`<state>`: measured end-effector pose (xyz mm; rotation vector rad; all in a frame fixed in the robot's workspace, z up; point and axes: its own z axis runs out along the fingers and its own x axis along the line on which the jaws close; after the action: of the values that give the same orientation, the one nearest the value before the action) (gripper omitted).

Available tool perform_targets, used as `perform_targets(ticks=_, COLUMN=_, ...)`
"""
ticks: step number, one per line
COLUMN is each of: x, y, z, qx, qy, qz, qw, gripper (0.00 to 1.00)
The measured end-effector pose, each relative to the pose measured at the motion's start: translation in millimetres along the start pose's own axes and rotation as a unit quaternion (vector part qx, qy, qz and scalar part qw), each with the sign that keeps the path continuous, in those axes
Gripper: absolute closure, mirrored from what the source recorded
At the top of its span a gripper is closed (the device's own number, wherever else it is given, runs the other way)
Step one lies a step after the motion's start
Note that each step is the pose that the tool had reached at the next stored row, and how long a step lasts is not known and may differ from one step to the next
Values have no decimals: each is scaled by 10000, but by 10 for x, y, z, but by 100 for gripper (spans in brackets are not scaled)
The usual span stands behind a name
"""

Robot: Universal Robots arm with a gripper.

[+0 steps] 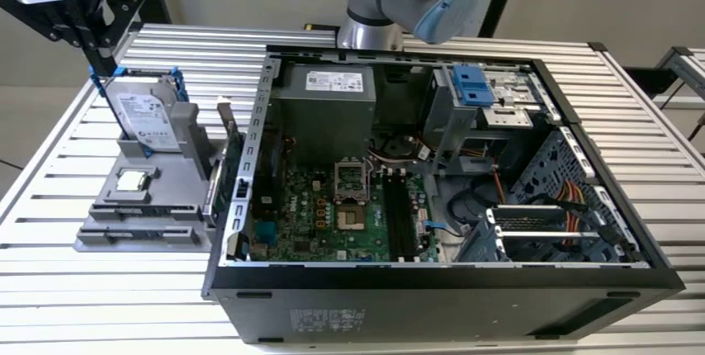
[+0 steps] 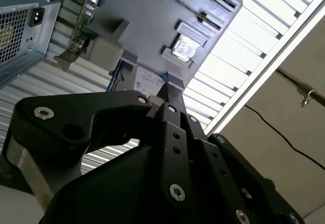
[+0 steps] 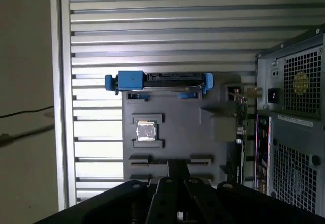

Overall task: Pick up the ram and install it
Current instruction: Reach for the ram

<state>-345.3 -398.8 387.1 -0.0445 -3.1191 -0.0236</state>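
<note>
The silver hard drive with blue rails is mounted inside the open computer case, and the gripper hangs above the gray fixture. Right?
No. In the exterior view the hard drive stands upright in the gray fixture, outside the computer case. The gripper does hang above that fixture.

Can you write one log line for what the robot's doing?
end effector: up above grey holder | motherboard slots: no ram in them | install: not done
</note>
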Motion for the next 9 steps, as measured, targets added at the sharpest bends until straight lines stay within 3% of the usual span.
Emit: perform_targets(ticks=9, x=0, y=-43, z=4, qx=-1, qy=-1, qz=0, qw=10000, gripper=100)
